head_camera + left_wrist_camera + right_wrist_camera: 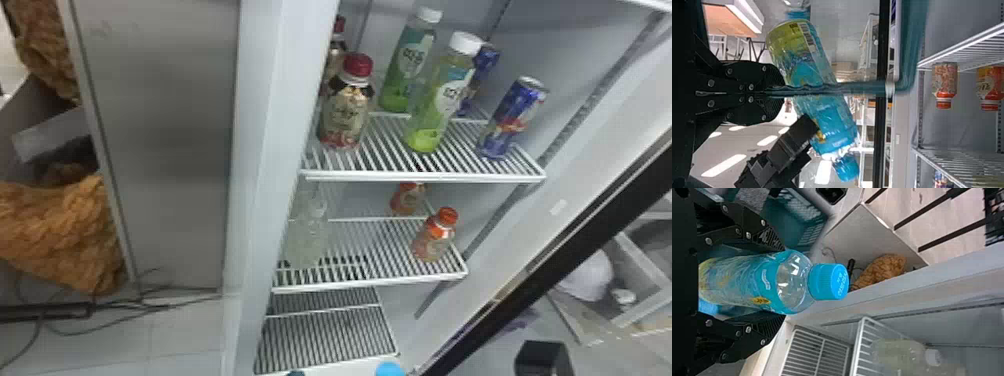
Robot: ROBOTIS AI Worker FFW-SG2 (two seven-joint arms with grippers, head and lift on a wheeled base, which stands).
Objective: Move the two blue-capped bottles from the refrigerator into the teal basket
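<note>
The right tool (779,282) grips a blue-capped bottle (750,282) between its two black fingers. The bottle is outside the refrigerator (260,150), in front of its opening, cap up; its clear plastic and blue label run from between the fingers to the cap beyond the fingertips. The left tool (783,92) is pinched closed on the rim of the teal basket (864,90), also just outside the refrigerator. A second bottle (798,15), partly hidden, shows its clear shoulder and blue cap near the base of the gripped one; whether it is inside the basket, I cannot tell.

Inside the refrigerator, the upper wire shelf (425,176) holds a red-capped bottle (347,112) toward the left, two green bottles with white caps (435,100) in the middle and a blue can (512,117) toward the right. Another can and another dark red cap are partly hidden farther back. One shelf lower stand a pale bottle with a white cap (307,235) and, farther right, two small orange-capped bottles (435,237). Left of the refrigerator is fluffy orange-brown cloth (60,230).
</note>
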